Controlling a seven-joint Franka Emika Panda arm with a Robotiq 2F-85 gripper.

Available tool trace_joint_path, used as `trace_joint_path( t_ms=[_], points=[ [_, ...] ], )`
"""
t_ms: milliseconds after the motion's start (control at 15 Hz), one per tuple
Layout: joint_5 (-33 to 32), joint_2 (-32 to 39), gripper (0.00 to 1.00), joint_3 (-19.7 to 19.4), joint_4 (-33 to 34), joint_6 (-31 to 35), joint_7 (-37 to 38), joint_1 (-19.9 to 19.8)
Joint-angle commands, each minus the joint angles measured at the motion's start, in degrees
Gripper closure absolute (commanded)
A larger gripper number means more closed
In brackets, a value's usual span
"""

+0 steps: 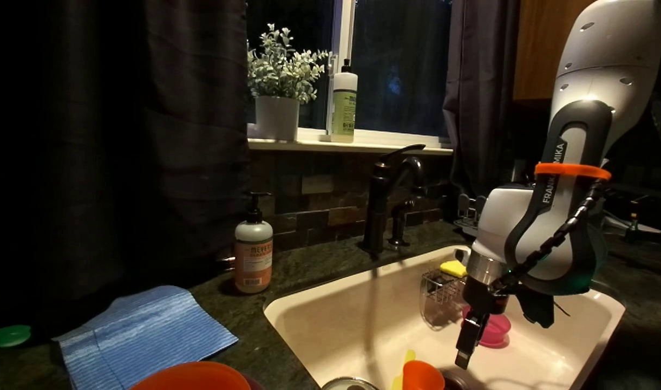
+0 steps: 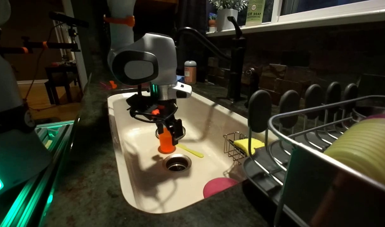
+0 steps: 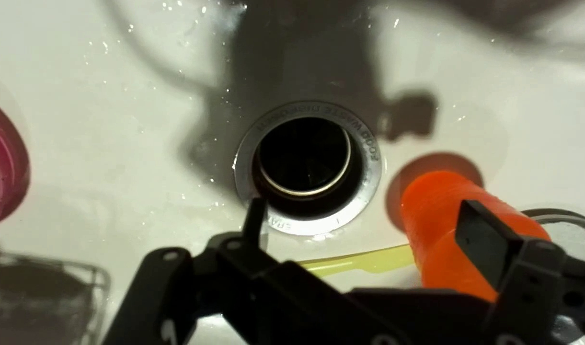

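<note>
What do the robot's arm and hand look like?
The arm is white with black trim, pale FRANK and MIKA lettering split by an orange band, and a black segmented cable. The hand is mostly black, with jointed linkages and two flat-padded fingers.

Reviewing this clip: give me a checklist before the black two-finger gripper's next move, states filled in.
1. Gripper open, holding nothing: ok.
2. Orange, cylindrical, plastic-looking cup centred between the fingers: not ok; the wrist view shows it toward one finger.
3. Gripper clear of the cup: ok; an exterior view shows a gap.
4. Slim, yellow, plastic-looking utensil free of the cup: cannot tell; they overlap.
5. Round, metal-rimmed drain covered: not ok; open.
</note>
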Motion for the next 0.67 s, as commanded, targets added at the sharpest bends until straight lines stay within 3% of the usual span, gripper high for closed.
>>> trace_joint_path(
  t_ms=[0,600],
  points=[
    [-3.46,2.81,0.00,-0.16,1.04,3.74,3.67,-1.00],
    [-6.23,7.59,0.00,2.28,4.80,6.06,8.24,-3.04]
  ],
)
